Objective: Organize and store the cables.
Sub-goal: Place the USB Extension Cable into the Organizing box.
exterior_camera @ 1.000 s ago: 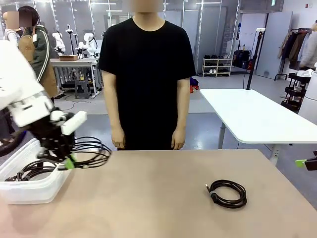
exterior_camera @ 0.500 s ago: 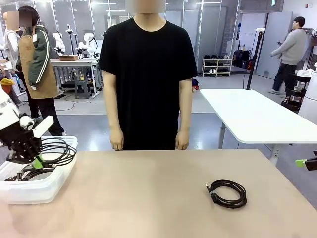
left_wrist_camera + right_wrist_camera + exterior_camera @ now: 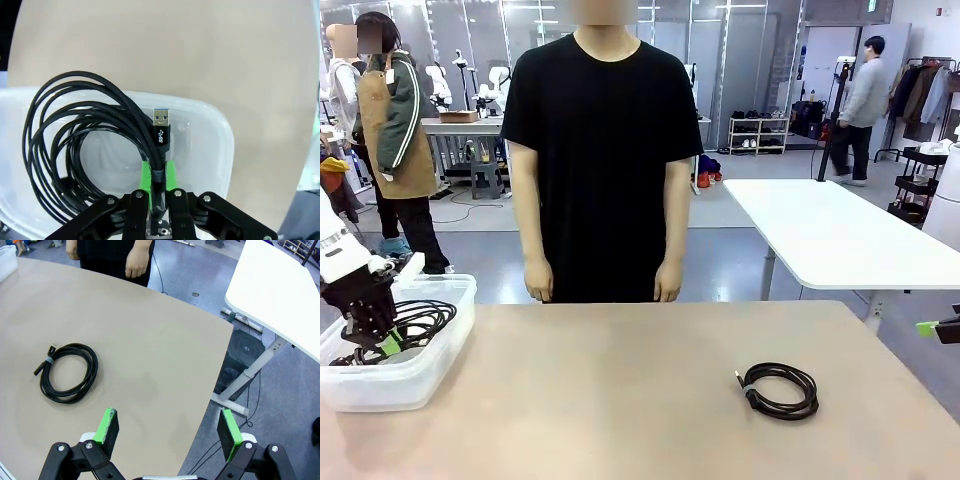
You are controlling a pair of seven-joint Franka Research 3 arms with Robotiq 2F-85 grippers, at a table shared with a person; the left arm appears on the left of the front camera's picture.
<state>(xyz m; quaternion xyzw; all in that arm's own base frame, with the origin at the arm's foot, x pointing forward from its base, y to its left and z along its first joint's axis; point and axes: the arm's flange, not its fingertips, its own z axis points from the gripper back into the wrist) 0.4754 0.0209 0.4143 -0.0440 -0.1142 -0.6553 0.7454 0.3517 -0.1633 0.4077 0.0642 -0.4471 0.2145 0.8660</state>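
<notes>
since a second ago the left pincer [image 3: 382, 338] has swung its load back from over the counter [image 3: 620, 420] and come down over the white bin [image 3: 420, 385]; it now hangs low within the bin's rim. its jaws are clenched on the held cable [image 3: 75, 135], pinching the bundled strands just under the usb plug [image 3: 160, 122], which stands upright above the green pads [image 3: 145, 175], while the loops droop into the bin. the step in hand looks like the drop-off of this coil. the next move, i judge, calls for letting go only once every loop sits inside the bin's walls, then lifting straight up so no strand catches on the pincer. well apart from the bin, toward the counter's opposite end, a second coiled cable [image 3: 778, 389] lies flat and untouched. the right pincer [image 3: 167, 432] hovers released on that coil's side away from the bin, so that one is likely its job. the person [image 3: 595, 150] stands across the counter from the bin's side, hands down.
</notes>
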